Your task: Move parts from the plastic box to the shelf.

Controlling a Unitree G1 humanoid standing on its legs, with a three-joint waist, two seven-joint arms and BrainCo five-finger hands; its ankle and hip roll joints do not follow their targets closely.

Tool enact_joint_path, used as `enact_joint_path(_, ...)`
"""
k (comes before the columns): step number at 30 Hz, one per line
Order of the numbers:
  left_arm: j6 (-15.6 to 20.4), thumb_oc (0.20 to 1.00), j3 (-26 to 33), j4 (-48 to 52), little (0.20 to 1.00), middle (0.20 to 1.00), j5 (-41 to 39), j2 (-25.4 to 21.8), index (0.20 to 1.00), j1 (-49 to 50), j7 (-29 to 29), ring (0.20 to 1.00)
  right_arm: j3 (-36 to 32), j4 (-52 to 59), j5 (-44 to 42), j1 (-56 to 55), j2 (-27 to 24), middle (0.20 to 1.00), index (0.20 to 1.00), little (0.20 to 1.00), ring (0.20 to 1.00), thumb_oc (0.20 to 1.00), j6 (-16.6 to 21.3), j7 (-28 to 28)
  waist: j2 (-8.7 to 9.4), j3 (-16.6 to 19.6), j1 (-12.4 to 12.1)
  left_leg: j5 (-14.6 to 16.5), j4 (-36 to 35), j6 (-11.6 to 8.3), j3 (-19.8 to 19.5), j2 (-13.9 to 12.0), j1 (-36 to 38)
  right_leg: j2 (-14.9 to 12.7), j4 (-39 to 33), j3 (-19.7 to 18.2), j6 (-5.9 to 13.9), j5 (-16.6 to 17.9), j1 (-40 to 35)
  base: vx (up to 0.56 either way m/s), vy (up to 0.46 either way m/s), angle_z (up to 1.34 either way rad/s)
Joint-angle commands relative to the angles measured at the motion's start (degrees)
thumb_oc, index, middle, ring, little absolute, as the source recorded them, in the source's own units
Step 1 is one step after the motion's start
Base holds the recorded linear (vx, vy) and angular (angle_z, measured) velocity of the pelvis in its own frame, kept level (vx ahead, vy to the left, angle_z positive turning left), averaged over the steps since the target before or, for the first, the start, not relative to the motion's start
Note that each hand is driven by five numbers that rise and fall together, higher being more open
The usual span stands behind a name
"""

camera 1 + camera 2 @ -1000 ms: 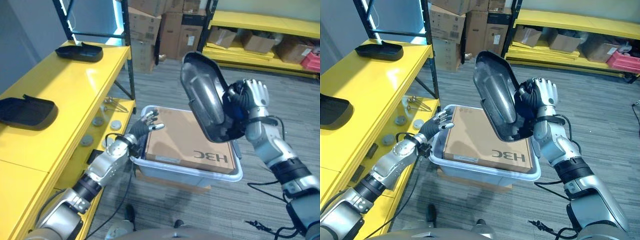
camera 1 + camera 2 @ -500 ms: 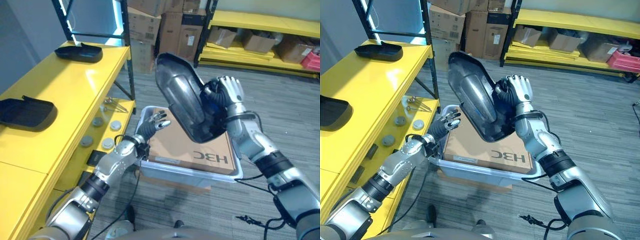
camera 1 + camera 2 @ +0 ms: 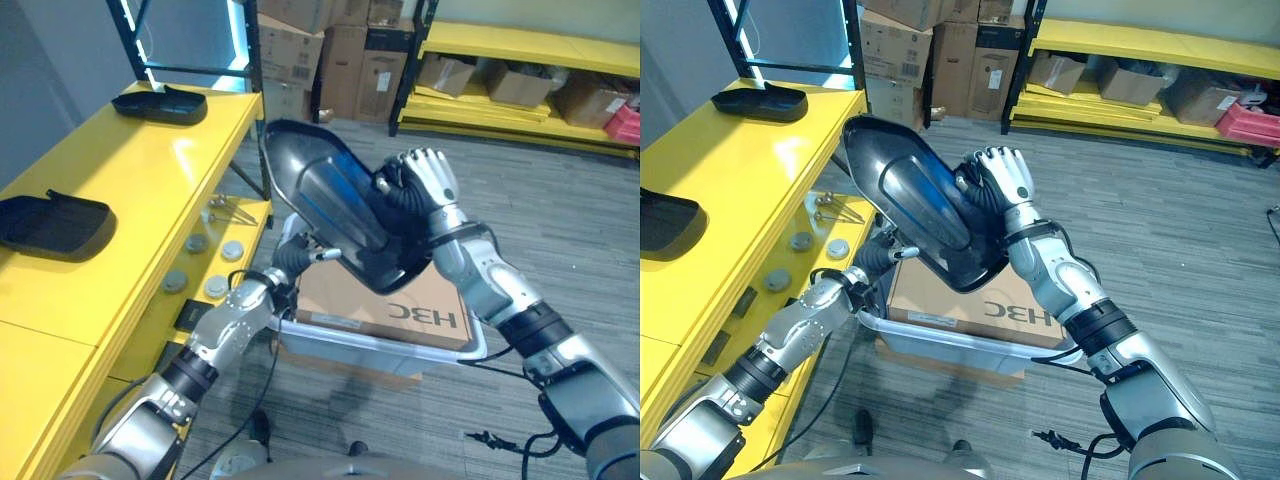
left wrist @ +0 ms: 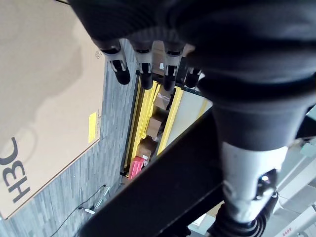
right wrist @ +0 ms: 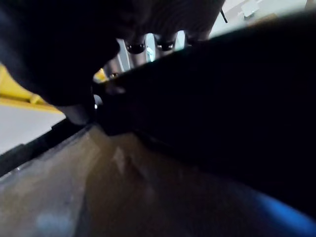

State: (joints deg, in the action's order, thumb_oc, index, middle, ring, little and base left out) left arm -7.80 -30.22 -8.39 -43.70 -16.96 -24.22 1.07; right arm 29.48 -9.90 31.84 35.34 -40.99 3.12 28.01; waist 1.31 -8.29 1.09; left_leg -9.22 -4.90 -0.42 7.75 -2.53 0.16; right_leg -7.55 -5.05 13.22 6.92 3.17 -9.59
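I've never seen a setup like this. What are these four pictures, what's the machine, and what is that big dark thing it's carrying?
This is a two-armed humanoid robot. Two pictures come from cameras in its head, looking down; the other two sit on its wrists, very close to each robot hand. The right robot hand grips a large glossy black moulded plastic shell, holding it in the air above a clear plastic box with a flat brown cardboard box inside. The left robot hand, fingers relaxed, reaches up under the shell. On the robot's left is a yellow shelf where two similar black shells already lie. Small round grey discs rest on the lower level.
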Motion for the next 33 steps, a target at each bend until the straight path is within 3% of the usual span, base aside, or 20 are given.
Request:
enact_joint_path(1, 5.3, 1.0, -0.8, -3.5, 1.0, 1.0, -1.8, 2.0, 1.0, -8.2, -1.0, 1.0, 2.8, 2.5, -1.3, 9.5, 0.1, 0.2, 0.2, 0.2, 0.2, 0.2, 3.1, 0.6, 0.67, 1.7, -1.2, 12.6, -0.1, -2.75, 1.1, -2.6, 7.3, -0.1, 0.1, 1.4, 0.24, -4.8, 0.7, 0.0, 0.0, 0.0)
enact_joint_path(9, 6.5, 1.0, 0.3, -2.7, 1.0, 1.0, -4.9, 2.5, 1.0, -7.4, -1.5, 1.0, 2.4, 3.8, -1.6, 8.2, 0.4, 0.2, 0.2, 0.2, 0.2, 0.2, 4.3, 0.6, 0.78, 1.7, -1.2, 12.8, -0.1, -2.58, 1.3, -2.6, 7.6, -0.1, 0.1, 1.3, 0.21, -4.8, 0.6, 0.0, 0.0, 0.0)
enact_joint_path(14, 6.5, 1.0, 1.1, -1.0, 1.0, 1.0, -4.6, 2.5, 1.0, -6.8, 0.7, 1.0, 1.7, 5.1, -3.3, 7.1, 0.7, 0.2, 0.2, 0.2, 0.2, 0.2, 7.7, 0.5, 0.74, 1.7, -1.1, 12.8, -0.1, -2.5, 1.4, -2.5, 7.7, -0.1, 0.1, 1.2, 0.18, -4.8, 0.6, 0.0, 0.0, 0.0)
enact_joint_path(24, 7.7, 1.0, 2.6, -2.0, 1.0, 1.0, -6.5, 3.9, 1.0, -6.1, 2.6, 1.0, 1.1, 9.6, -6.5, 5.0, 2.7, 0.2, 0.2, 0.2, 0.2, 0.2, 10.2, -3.8, 0.76, 1.6, -0.9, 13.0, -0.1, -2.34, 1.4, -2.4, 8.1, -0.1, 0.1, 1.0, 0.13, -4.9, 0.4, 0.0, 0.0, 0.0)
enact_joint_path(33, 13.9, 1.0, 3.2, -0.4, 1.0, 1.0, -8.9, 7.0, 1.0, -5.2, 6.3, 1.0, 2.5, 12.1, -11.3, 0.3, 9.4, 0.2, 0.2, 0.2, 0.2, 0.2, 9.7, -6.1, 0.77, 1.3, -0.8, 13.1, -0.1, -2.3, 1.5, -2.4, 8.0, -0.1, 0.1, 1.0, 0.04, -4.9, 0.6, 0.0, 0.0, -0.01)
